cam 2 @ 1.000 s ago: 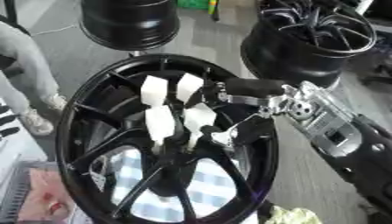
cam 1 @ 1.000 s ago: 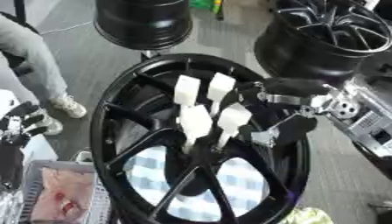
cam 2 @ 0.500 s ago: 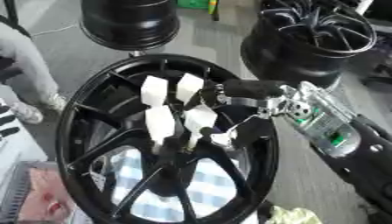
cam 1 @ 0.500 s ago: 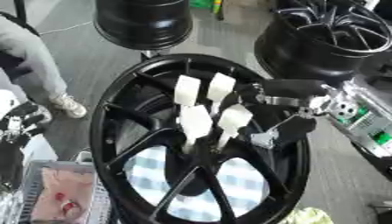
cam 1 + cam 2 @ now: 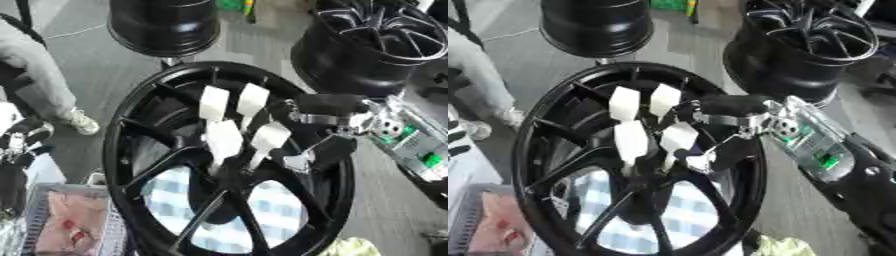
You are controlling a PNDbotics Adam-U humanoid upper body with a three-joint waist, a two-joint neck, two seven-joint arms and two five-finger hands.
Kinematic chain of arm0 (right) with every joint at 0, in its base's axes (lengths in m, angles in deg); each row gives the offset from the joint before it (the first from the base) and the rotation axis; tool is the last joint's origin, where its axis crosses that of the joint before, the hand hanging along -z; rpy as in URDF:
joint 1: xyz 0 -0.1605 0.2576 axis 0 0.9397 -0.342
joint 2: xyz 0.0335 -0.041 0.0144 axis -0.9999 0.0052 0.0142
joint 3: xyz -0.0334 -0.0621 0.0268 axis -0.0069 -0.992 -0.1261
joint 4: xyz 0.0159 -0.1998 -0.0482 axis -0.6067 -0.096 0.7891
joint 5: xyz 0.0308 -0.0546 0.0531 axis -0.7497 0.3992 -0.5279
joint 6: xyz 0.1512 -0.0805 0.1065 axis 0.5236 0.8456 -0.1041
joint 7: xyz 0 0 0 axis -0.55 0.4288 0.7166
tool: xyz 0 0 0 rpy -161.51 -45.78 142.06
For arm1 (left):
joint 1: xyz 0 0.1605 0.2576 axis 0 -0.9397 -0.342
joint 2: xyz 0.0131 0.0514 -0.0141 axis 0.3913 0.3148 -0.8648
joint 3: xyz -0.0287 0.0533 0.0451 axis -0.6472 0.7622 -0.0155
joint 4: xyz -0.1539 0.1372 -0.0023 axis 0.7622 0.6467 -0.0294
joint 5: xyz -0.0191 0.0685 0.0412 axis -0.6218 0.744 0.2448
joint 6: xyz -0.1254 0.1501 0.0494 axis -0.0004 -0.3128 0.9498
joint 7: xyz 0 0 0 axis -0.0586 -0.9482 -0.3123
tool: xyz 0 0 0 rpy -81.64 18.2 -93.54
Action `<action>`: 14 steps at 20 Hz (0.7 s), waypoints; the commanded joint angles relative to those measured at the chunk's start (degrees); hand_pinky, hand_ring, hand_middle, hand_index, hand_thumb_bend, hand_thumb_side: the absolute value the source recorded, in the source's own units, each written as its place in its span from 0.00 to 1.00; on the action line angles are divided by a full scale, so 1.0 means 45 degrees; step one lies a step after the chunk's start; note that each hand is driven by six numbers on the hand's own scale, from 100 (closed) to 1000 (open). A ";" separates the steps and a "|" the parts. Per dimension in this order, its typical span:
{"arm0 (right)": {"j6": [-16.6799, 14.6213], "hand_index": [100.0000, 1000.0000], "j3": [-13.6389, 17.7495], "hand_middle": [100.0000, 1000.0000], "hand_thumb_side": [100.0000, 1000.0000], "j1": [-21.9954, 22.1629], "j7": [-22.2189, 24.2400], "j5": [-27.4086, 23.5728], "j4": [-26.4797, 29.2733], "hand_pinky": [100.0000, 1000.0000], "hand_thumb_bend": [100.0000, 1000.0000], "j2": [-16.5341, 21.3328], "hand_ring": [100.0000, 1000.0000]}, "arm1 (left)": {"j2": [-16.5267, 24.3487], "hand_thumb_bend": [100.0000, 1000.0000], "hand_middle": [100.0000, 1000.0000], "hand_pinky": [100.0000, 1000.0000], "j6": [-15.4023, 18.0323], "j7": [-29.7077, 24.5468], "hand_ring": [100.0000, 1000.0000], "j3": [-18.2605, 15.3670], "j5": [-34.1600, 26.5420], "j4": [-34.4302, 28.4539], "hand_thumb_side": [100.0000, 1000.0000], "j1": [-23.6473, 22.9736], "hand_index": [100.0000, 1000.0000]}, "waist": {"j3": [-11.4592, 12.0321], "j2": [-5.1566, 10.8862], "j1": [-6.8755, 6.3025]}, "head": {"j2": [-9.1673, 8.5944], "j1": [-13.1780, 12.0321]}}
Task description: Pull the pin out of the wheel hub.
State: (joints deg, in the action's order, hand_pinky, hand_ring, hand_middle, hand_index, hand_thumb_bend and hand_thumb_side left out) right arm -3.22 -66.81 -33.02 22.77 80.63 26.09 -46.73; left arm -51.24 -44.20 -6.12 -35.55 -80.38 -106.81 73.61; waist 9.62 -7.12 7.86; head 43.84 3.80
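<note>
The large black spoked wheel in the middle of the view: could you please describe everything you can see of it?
The large black spoked wheel looks like glossy metal, with a deep rim and thin spokes running to a central hub. It stands tilted, its face towards the camera. Four white pins with chunky cube-shaped heads stick out of the hub. A blue-and-white checked surface shows between the lower spokes. The robot's right hand reaches over its right side beside the pins; whether its fingers touch one cannot be told.

We see a second black wheel (image 5: 385, 47) at the upper right and another (image 5: 164, 25) at top centre. A grey trouser leg (image 5: 37, 75) with a pale shoe (image 5: 85, 122) stands left.
</note>
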 commanded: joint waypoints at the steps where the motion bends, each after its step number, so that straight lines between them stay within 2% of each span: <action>1: -0.0076 0.88 0.0022 0.82 0.49 0.0022 0.0033 0.0206 -0.0022 0.68 0.00 0.0248 0.75 | 0.0201 0.00 0.77 0.71 0.0014 -0.0041 0.79 0.0002 -0.0005 -0.0206 0.83 0.0168 0.85 | 0.0011 0.0110 -0.0128 | 0.0063 0.0054; 7: -0.0113 0.84 0.0076 0.77 0.25 0.0138 -0.0140 0.0290 0.0075 0.52 0.00 0.0252 0.59 | 0.0201 0.00 0.77 0.71 0.0010 -0.0051 0.79 0.0019 -0.0012 -0.0201 0.83 0.0185 0.85 | 0.0033 0.0110 -0.0124 | 0.0063 0.0067; 9: -0.0118 0.82 0.0097 0.74 0.12 0.0122 -0.0302 0.0293 0.0062 0.44 0.00 0.0209 0.53 | 0.0197 0.00 0.77 0.71 0.0008 -0.0059 0.79 0.0025 -0.0009 -0.0196 0.83 0.0189 0.85 | 0.0043 0.0111 -0.0122 | 0.0063 0.0073; 14: -0.0203 0.76 0.0100 0.68 0.11 0.0044 -0.0642 0.0390 -0.0043 0.33 0.00 0.0090 0.46 | 0.0191 0.00 0.77 0.71 0.0007 -0.0067 0.79 0.0028 -0.0012 -0.0187 0.83 0.0194 0.85 | 0.0062 0.0117 -0.0118 | 0.0063 0.0090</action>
State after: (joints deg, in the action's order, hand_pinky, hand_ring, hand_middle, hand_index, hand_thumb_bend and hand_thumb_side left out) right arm -4.08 -66.71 -32.35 20.19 81.69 26.12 -47.27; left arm -51.24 -44.24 -6.29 -35.54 -80.41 -106.81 73.82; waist 9.90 -7.12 7.86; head 43.84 3.98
